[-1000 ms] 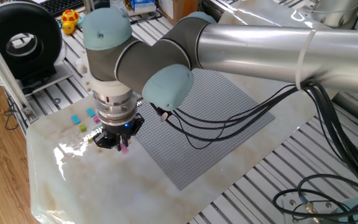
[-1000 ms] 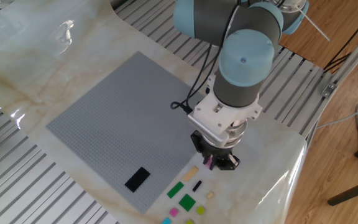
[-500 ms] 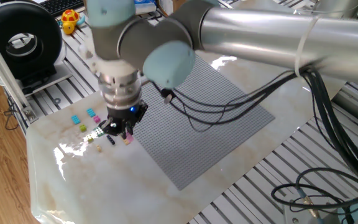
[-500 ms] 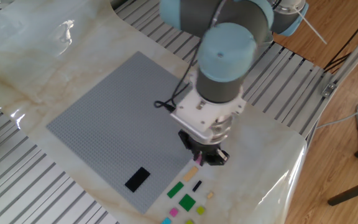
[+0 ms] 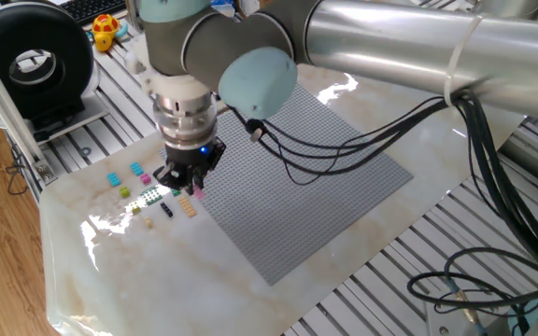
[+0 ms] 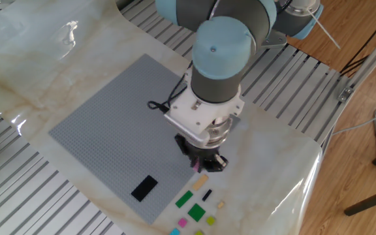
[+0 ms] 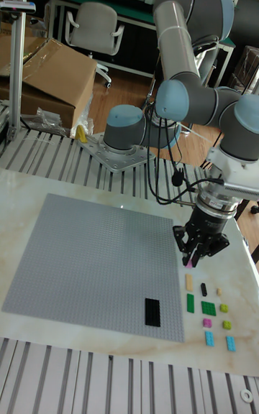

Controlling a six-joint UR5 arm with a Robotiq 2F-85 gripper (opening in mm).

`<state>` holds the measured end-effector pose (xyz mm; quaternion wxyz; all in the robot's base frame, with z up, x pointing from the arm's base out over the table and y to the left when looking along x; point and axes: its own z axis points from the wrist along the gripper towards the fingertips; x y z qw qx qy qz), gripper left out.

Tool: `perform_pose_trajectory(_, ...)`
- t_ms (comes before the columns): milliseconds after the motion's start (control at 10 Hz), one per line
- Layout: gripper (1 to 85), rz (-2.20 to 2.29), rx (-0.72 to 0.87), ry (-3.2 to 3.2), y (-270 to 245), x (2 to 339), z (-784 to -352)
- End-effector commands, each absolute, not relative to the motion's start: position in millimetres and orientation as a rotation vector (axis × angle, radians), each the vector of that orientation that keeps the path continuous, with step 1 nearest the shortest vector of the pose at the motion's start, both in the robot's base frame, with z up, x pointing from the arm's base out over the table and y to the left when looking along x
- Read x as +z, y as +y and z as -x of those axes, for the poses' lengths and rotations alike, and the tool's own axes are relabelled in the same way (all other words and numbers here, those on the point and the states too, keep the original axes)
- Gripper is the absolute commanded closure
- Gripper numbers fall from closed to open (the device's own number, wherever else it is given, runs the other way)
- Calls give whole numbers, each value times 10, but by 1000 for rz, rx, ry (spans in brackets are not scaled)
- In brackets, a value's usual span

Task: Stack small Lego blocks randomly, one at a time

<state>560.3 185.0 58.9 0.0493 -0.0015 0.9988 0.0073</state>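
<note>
My gripper (image 5: 188, 183) (image 6: 203, 163) (image 7: 196, 256) points straight down, shut on a small pink Lego block (image 7: 190, 263) (image 6: 196, 167). It hangs just off the grey baseplate's (image 5: 316, 168) (image 6: 109, 124) (image 7: 86, 263) edge, above the tan block (image 6: 201, 182) (image 7: 189, 282). The other small blocks lie loose on the marble beside it: green ones (image 6: 196, 211) (image 7: 208, 307), a thin black one (image 6: 207, 194) (image 5: 166, 210), a pink one (image 7: 208, 323), yellow-green ones (image 5: 124, 191) (image 7: 226, 325) and cyan ones (image 5: 113, 178) (image 7: 232, 343). A black block (image 6: 144, 187) (image 7: 152, 311) sits on the baseplate.
The arm (image 5: 381, 56) reaches across the baseplate with cables (image 5: 344, 159) hanging under it. A black reel (image 5: 31, 61) stands off the slab's corner. Slotted aluminium rails (image 6: 38, 189) surround the marble slab. A chair and a cardboard box (image 7: 50, 80) stand behind the table.
The gripper has carried the pink block from the open marble toward the baseplate's edge and now hangs over the tan block. The loose blocks have not moved.
</note>
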Motion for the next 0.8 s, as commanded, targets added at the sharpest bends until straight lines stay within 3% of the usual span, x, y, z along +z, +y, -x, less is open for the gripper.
perform_pose_trajectory(0, 843, 86, 122, 3049, 1482, 642, -5933)
perform_pose_trajectory(100, 843, 53, 143, 3065, 1502, 643, -5903)
perform_pose_trajectory(400, 843, -69, -43, 3068, 1180, 633, -5905)
perform_pose_trajectory(700, 843, 24, 43, 3088, 911, 633, -5939)
